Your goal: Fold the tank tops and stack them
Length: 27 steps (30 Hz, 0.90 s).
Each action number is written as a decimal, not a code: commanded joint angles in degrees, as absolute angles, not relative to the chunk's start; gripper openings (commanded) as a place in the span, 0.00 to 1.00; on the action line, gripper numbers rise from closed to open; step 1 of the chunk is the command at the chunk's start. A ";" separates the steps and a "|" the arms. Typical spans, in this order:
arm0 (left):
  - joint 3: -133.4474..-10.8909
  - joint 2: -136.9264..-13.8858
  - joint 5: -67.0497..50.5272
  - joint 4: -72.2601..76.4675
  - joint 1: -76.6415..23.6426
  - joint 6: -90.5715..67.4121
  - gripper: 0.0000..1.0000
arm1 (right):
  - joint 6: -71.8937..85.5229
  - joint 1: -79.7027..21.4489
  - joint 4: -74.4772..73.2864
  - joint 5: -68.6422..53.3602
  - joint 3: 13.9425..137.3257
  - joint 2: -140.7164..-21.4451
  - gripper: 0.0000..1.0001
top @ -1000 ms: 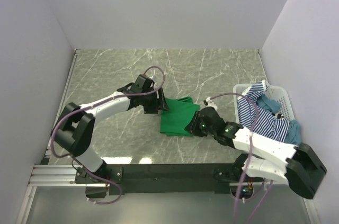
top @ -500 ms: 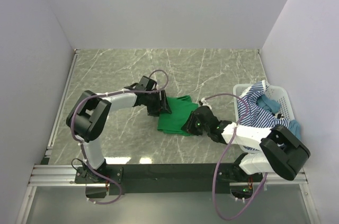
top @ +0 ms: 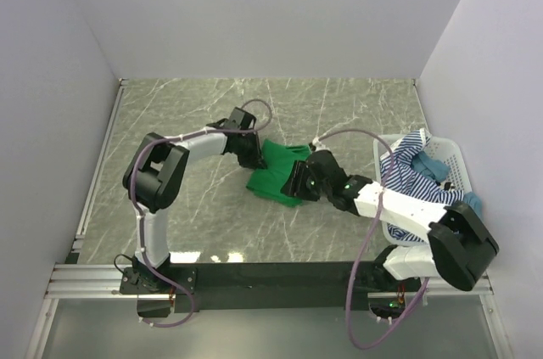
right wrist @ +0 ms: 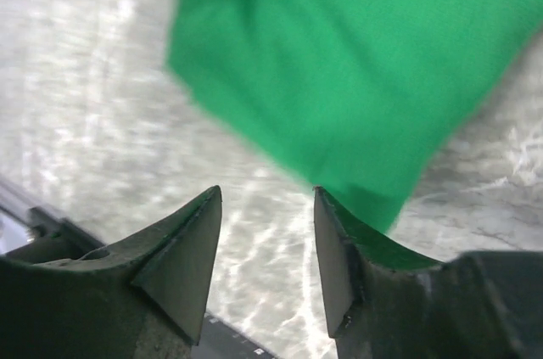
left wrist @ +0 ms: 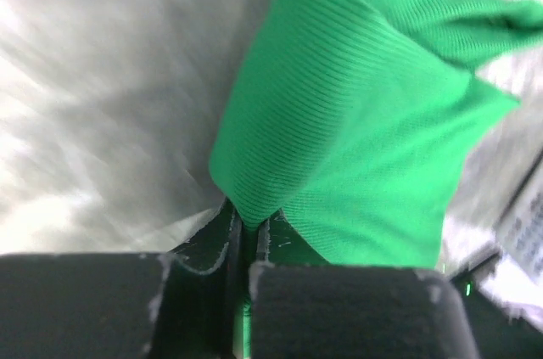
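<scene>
1. Near right: the white slatted plastic basket [top: 456,154] holds the navy-and-white striped tank top [top: 407,185], which drapes over the basket's left rim, and the teal blue tank top [top: 434,169].
2. Centre of the grey-green marble-pattern tabletop [top: 339,109]: the plain bright green tank top [top: 276,176] lies bunched between both claws.
3. Right gripper [right wrist: 267,198]: released, jaws apart, set at the cloth's near right edge. The green edge meets one fingertip.
4. Farther back, left gripper [left wrist: 246,225]: clenched on a fold at the far left edge of the green cloth.
</scene>
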<state>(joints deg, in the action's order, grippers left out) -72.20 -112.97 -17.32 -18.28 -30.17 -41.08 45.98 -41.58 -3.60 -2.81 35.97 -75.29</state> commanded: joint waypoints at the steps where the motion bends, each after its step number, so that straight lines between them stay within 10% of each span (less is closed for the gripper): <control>1: -77.06 -117.33 -5.54 -22.06 -25.59 -38.85 0.01 | 41.84 -41.13 -9.48 -1.76 42.70 -70.41 0.55; 16: -104.85 -135.52 -6.76 -26.99 6.83 -41.39 0.01 | 36.91 -40.43 -15.21 -2.98 50.36 -70.74 0.56; 27: -95.65 -134.12 -3.62 -10.05 17.40 -67.22 0.01 | 34.98 -39.90 -15.03 -4.22 53.97 -75.85 0.56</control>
